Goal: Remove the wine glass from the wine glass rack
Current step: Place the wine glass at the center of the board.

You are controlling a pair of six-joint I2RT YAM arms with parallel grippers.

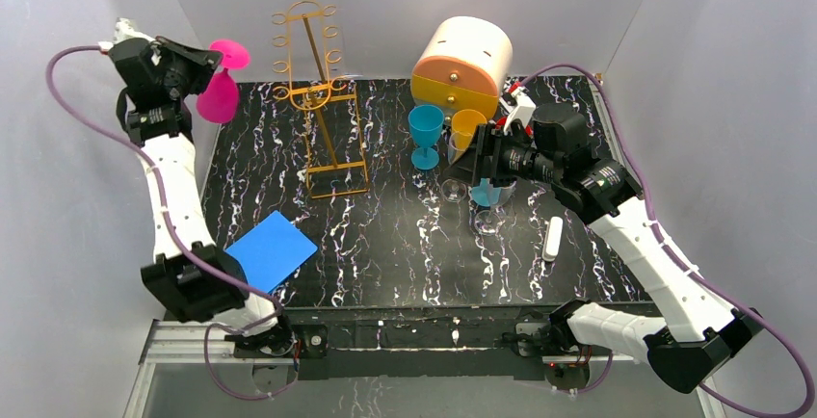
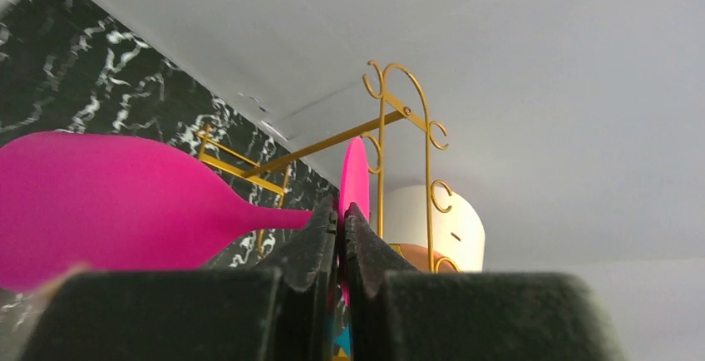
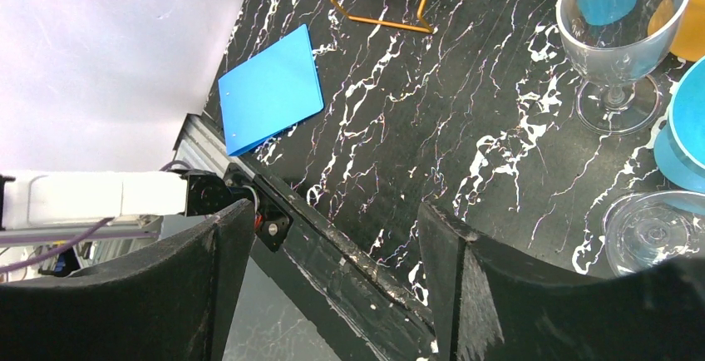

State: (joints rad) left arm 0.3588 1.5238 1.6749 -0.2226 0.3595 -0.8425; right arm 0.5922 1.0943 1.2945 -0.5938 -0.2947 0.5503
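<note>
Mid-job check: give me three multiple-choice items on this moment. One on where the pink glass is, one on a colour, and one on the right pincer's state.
1. Where is the pink wine glass relative to the wine glass rack?
A) hanging on it
B) held in the left pincer, left of it and apart
C) standing on its base

2. What colour is the flat sheet lying on the table?
A) blue
B) red
C) green

3. How is the right pincer?
A) shut on a glass
B) shut, empty
C) open, holding nothing

Answers:
1 B: the left pincer is shut on the glass's stem, off to the rack's side.
2 A: it shows blue in the top and right wrist views.
3 C: its jaws stand wide apart with nothing between them.
</note>
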